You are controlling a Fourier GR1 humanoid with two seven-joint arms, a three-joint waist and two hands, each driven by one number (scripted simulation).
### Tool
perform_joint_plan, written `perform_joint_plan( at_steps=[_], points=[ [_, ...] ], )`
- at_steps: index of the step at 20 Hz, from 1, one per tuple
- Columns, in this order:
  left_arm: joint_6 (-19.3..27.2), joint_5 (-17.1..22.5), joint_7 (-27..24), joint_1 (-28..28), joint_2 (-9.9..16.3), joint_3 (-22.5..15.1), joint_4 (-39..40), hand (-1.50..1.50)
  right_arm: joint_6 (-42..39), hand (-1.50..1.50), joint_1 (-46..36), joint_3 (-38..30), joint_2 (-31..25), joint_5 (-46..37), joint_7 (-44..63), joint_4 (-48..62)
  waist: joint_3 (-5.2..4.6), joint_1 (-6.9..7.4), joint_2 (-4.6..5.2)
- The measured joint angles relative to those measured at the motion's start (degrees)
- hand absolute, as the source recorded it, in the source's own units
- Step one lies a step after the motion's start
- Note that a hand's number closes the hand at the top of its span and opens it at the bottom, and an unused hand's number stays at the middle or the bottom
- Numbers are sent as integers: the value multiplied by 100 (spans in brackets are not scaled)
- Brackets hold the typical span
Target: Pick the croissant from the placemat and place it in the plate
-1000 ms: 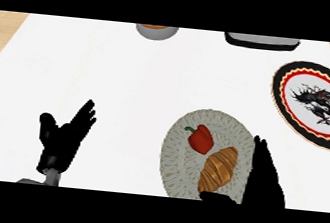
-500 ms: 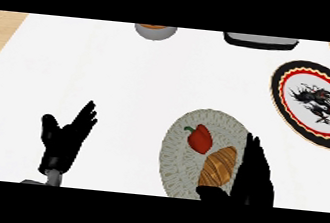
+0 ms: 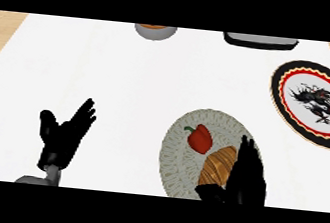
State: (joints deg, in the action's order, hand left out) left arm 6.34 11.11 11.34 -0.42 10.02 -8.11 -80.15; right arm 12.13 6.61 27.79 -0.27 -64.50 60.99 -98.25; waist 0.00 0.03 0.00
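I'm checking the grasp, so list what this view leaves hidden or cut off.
- Croissant: its right side is hidden by the right hand, so contact cannot be judged.
- Right hand: its lower part is cut off by the bottom edge.
- Grey bowl and dark tray: cut off by the top edge, contents unclear.
- Plate: its right rim is cut off by the right edge.

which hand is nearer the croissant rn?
Right. The right hand is up against the golden-brown croissant on the round grey speckled placemat, fingers along its right side. The left hand rests open far to its left.
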Motion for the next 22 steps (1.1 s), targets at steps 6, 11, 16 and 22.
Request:
perform_joint_plan(
  at_steps=[6,11,16,22],
  points=[
    [-29,-119,-13,65,-78,24,-55,0,-84,150,-340,-195,27,423,-141,563,-3,11,-9],
    [-39,-208,27,196,-134,39,-195,0,-140,150,-404,-171,-34,269,-274,745,-22,4,-37],
    [-163,-204,75,173,-144,172,-154,0,-125,150,-301,-154,-78,24,-360,739,-23,-3,-41],
    [-86,-255,252,149,-193,131,-315,0,-327,150,-15,685,-862,55,-1617,248,-13,-1,-46]
  ],
)
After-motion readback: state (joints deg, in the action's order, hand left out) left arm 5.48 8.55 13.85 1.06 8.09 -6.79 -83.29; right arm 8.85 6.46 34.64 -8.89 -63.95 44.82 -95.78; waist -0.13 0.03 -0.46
